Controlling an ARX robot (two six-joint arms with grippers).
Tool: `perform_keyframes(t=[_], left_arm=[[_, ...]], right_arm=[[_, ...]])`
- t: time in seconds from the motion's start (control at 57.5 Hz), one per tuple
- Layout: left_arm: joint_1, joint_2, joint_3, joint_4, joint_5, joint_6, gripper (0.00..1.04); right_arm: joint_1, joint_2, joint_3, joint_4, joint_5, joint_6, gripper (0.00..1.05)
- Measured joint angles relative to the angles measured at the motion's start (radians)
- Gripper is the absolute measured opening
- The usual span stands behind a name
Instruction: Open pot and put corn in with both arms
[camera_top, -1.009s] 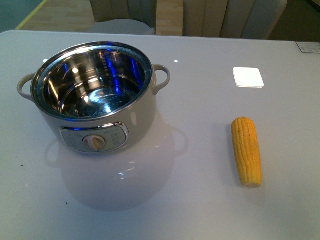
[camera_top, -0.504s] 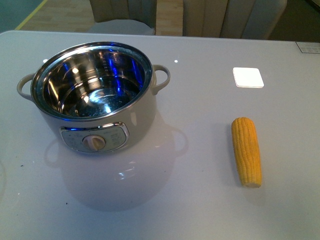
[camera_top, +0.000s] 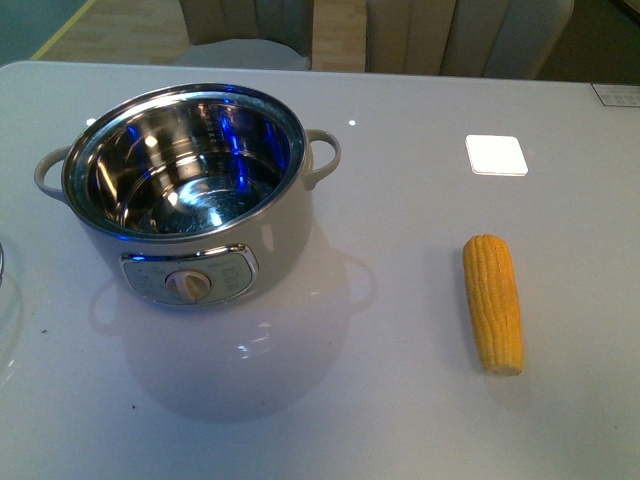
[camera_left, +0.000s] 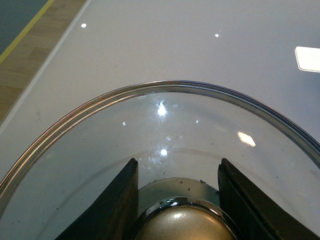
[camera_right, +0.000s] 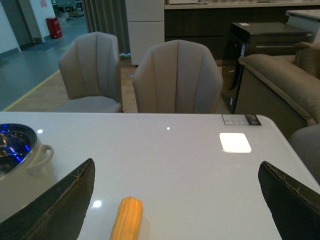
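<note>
White table (camera_top: 400, 420): corn (camera_top: 493, 303) lies lengthwise front-to-back; left pincer (camera_left: 177, 170) clamps lid knob (camera_left: 182, 225), right pincer (camera_right: 176, 170) wide.

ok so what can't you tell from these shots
- Front view: neither arm shows; the glass lid is only a sliver, cut by the frame's left edge.
- Left wrist view: the lid's knob is cut by the frame edge, so whether the jaws grip it or merely flank it is unclear.
- Right wrist view: frame edge and a jaw hide most of the pot; the corn runs out of frame at one end.
</note>
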Motion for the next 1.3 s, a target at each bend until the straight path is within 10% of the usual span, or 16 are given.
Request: perform_keyframes(t=[0.974,1.304], left_arm=[[-0.01,0.127,0.076,0.038,-0.021,0.023,0.42],[-0.022,0.105,0.076,0.014,-0.054,0.035,0.99]], right_arm=[[0.0,0.0,0.0,0.0,0.0,0.0,0.96],[0.0,0.0,0.0,0.0,0.0,0.0,0.96]])
